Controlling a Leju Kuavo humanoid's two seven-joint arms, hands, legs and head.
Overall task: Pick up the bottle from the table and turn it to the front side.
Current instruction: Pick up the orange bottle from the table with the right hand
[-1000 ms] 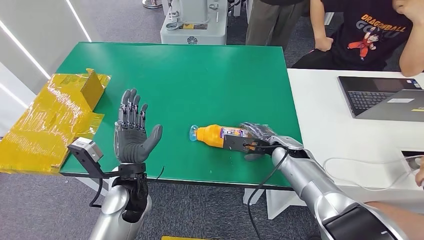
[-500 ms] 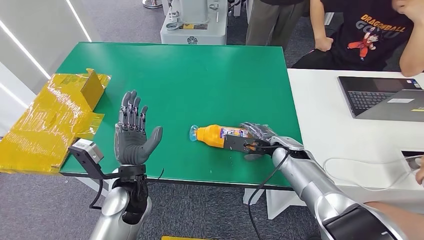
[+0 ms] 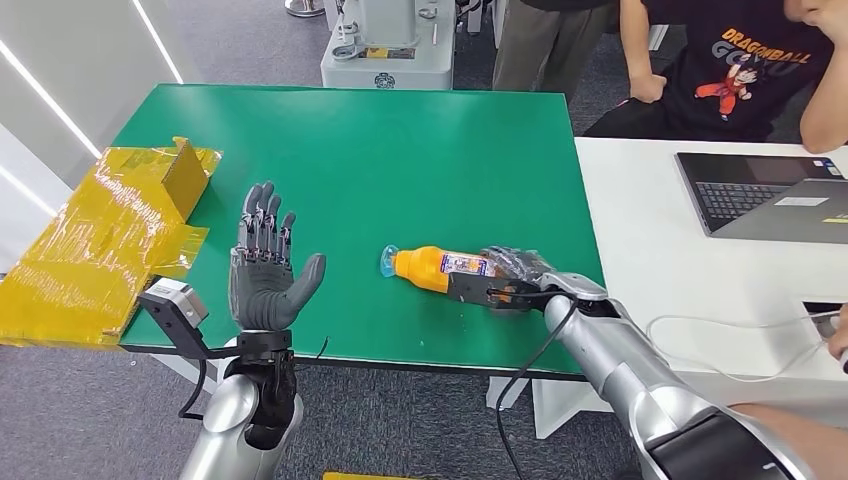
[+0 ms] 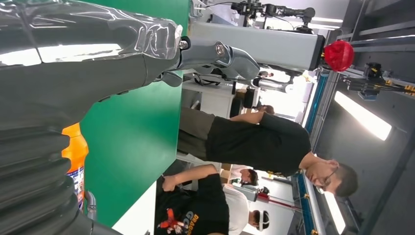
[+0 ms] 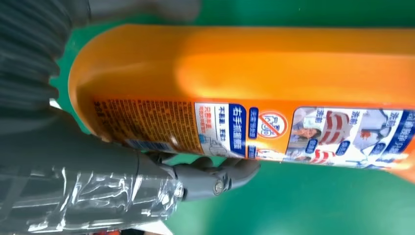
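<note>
An orange bottle with a clear blue-tinted cap lies on its side on the green table, cap pointing left. My right hand grips the bottle's base end, fingers wrapped over it. In the right wrist view the bottle's printed back label faces the camera, and my fingers show below it. My left hand is held open with the palm facing me and fingers pointing up, over the table's near left part, well apart from the bottle. The left wrist view shows that hand and a strip of the bottle.
A yellow taped cardboard box lies flattened at the table's left edge. To the right stands a white table with a laptop and a cable. People sit and stand beyond the far right corner.
The bottle and my right hand have shifted very slightly, the neck end sitting a touch higher in the picture. My left hand has stayed put.
</note>
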